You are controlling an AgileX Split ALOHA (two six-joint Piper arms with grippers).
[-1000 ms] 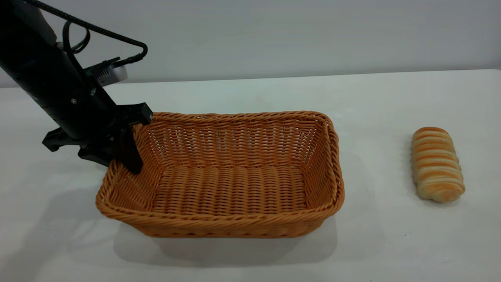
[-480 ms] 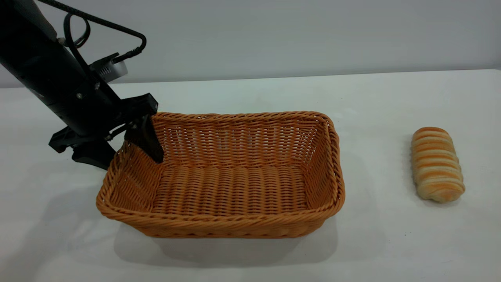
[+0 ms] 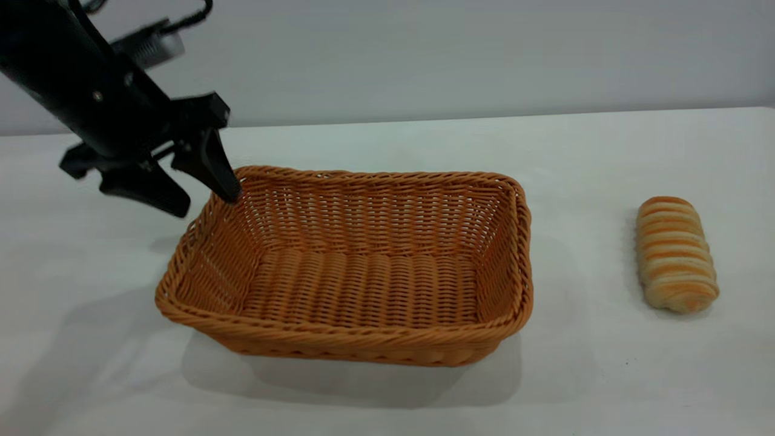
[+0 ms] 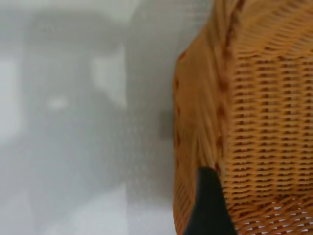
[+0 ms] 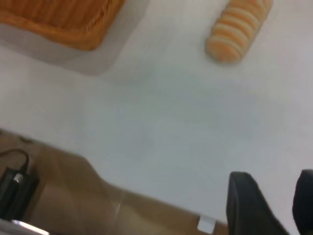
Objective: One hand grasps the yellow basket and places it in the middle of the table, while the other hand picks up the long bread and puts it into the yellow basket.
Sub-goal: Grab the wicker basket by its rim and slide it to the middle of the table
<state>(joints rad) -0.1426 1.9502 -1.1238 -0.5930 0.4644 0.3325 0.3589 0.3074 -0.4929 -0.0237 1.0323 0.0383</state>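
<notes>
White table [image 3: 387, 139], woven orange-tan yellow basket [image 3: 363, 348], striped long bread [image 3: 675, 254]

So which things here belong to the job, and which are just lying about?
Job:
- basket, on the table
- bread, right of it
- left gripper, open above the basket's left rim
- right gripper, off the table's edge

Lying about:
- black box with cable, on the floor

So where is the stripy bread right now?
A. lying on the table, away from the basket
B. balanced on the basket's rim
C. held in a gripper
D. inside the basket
A. The long bread lies on the white table, apart from the yellow basket, whose inside is bare; the left gripper is open at the basket's far left corner, holding nothing.
</notes>
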